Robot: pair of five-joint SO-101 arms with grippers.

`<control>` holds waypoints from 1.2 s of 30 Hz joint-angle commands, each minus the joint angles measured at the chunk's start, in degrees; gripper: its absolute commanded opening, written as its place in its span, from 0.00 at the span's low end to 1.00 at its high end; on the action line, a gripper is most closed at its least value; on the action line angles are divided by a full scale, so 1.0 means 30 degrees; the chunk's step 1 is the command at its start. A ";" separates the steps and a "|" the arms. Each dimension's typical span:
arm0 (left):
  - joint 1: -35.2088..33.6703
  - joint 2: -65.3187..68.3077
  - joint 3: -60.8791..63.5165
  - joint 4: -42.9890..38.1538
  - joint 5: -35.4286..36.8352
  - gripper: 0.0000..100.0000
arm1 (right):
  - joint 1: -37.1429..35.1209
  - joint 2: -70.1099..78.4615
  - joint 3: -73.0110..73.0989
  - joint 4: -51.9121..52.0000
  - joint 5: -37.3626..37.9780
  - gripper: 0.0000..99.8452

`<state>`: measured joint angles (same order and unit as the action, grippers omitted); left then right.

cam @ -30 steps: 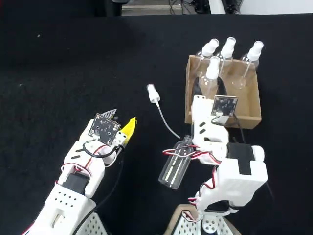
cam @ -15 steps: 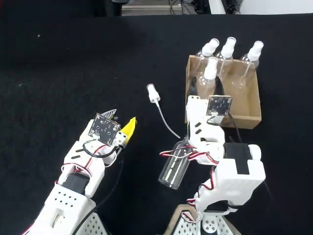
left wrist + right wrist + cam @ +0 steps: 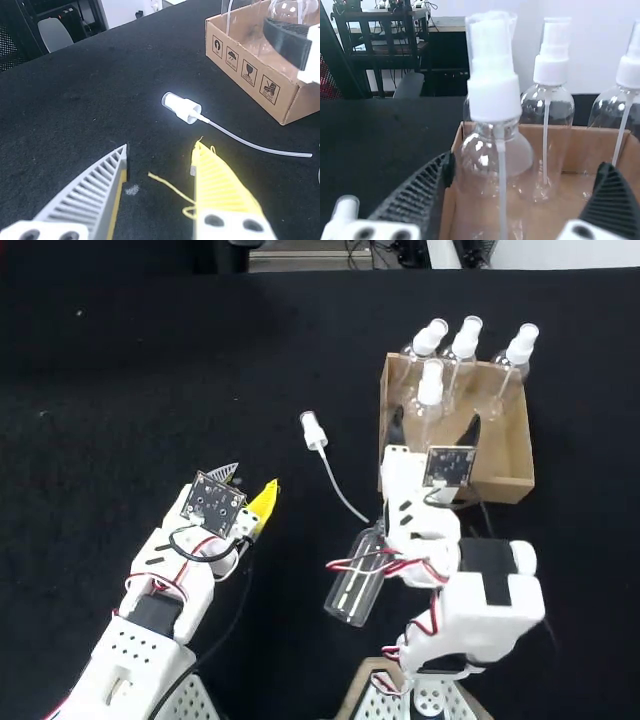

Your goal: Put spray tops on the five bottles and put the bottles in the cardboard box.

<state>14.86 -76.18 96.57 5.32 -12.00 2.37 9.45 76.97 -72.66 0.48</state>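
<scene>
Cardboard box, brown, open-topped (image 3: 508, 486): far-right part of black-covered table (image 3: 150, 360). Contents: 4 clear plastic bottles w/ white spray tops, all upright.
- Row of three capped bottles (image 3: 466, 340): along box's far wall.
- Fourth capped bottle (image 3: 430, 390): nearer, left half of box, dip tube visible inside.

Right hand, black-fingered (image 3: 434, 420): over box's near-left part, spread wide, one finger each side of fourth capped bottle. Contact w/ bottle can't be told.

Uncapped clear bottle (image 3: 358, 582): on its side on table, outside box, beside right arm, neck twd box, arm's wires crossing it.

Loose white spray top w/ long dip tube (image 3: 314, 430): flat on table, just left of box; tube trails twd uncapped clear bottle's neck.

Left hand, one grey finger, one yellow (image 3: 161, 146): near-left of table, spread, pinching nothing, tips twd loose white spray top, well apart from box.
</scene>
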 commanded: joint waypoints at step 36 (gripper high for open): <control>0.0044 -0.0205 0.0425 0.0029 -0.0059 0.21 | -0.0117 -2.2579 0.4733 2.0425 -0.0088 0.38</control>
<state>14.86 -76.18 96.57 5.32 -12.00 2.29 -48.31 92.88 -27.21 0.48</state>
